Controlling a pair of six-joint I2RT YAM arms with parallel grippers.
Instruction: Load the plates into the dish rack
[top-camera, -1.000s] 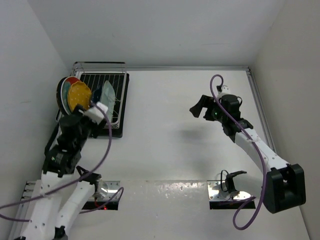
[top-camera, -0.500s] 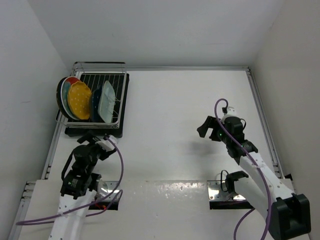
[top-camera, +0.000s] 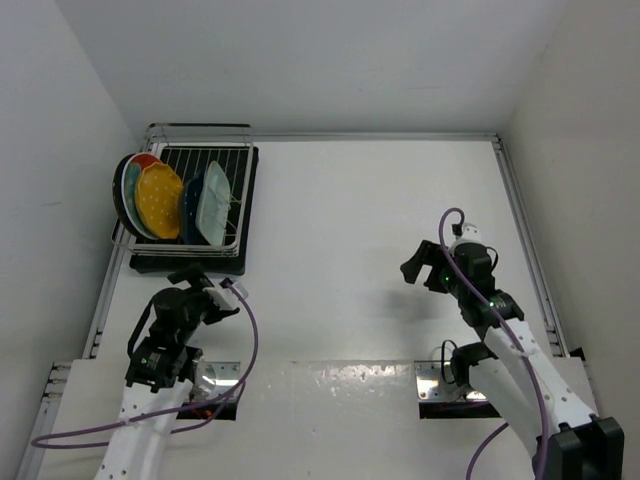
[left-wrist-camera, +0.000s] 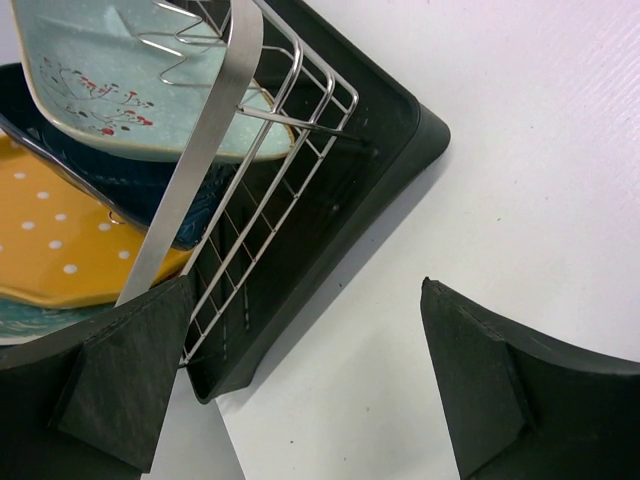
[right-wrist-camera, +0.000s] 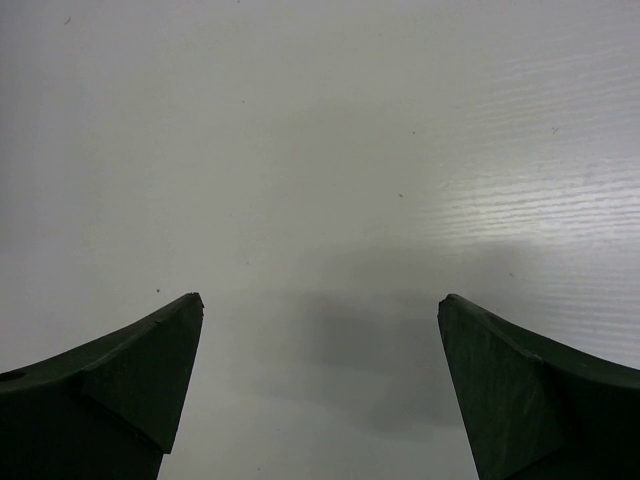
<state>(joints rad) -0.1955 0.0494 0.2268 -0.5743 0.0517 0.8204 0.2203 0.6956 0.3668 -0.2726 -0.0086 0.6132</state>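
The wire dish rack (top-camera: 235, 170) sits in its black tray (top-camera: 248, 200) at the far left. Several plates stand on edge in it: dark teal (top-camera: 120, 195), red-and-turquoise (top-camera: 147, 163), yellow dotted (top-camera: 160, 198), dark blue (top-camera: 190, 212), pale mint (top-camera: 213, 205). In the left wrist view I see the rack's near corner (left-wrist-camera: 300, 130), the mint plate (left-wrist-camera: 110, 90), the blue plate (left-wrist-camera: 120, 185) and the yellow plate (left-wrist-camera: 60, 250). My left gripper (top-camera: 205, 290) (left-wrist-camera: 305, 385) is open and empty, just in front of the tray. My right gripper (top-camera: 418, 265) (right-wrist-camera: 320, 380) is open and empty over bare table.
White walls close in the table on the left, back and right. A metal rail (top-camera: 525, 240) runs along the right edge. Two mounting plates (top-camera: 440, 380) sit at the near edge by the arm bases.
My left arm has drawn back from the rack towards its base, empty. My right arm has also pulled back towards the near edge. The plates have not moved in the last half second.
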